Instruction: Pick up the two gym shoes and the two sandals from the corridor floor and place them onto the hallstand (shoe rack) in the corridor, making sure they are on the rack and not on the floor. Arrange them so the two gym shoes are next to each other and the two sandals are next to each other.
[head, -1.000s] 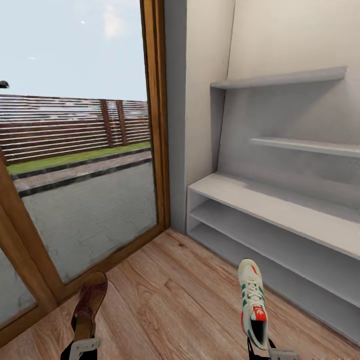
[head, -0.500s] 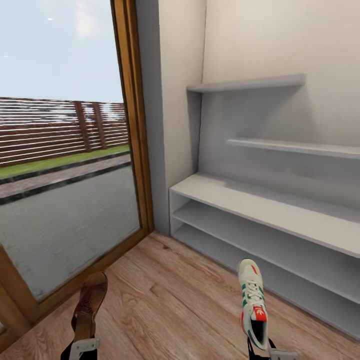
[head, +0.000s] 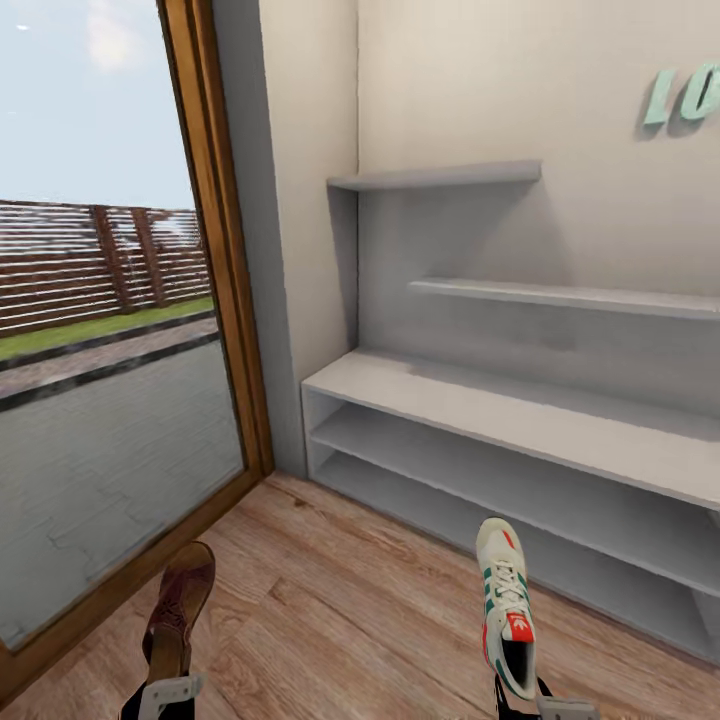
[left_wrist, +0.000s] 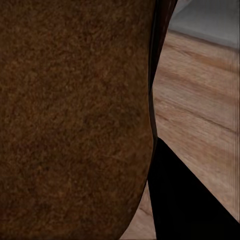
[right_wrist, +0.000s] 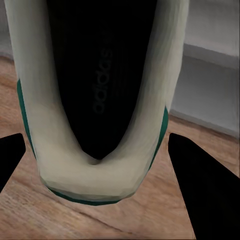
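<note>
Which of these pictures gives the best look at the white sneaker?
The head view: the gym shoe shows whole, with laces, green stripes and red tag, held by the right gripper. The right wrist view shows its heel and dark inside close up.

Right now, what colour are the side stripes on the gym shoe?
Green, on the white gym shoe; the head view shows them best.

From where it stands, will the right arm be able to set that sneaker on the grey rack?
Probably not yet. The right gripper holds the sneaker over bare floor, short of the rack; nothing blocks the way.
</note>
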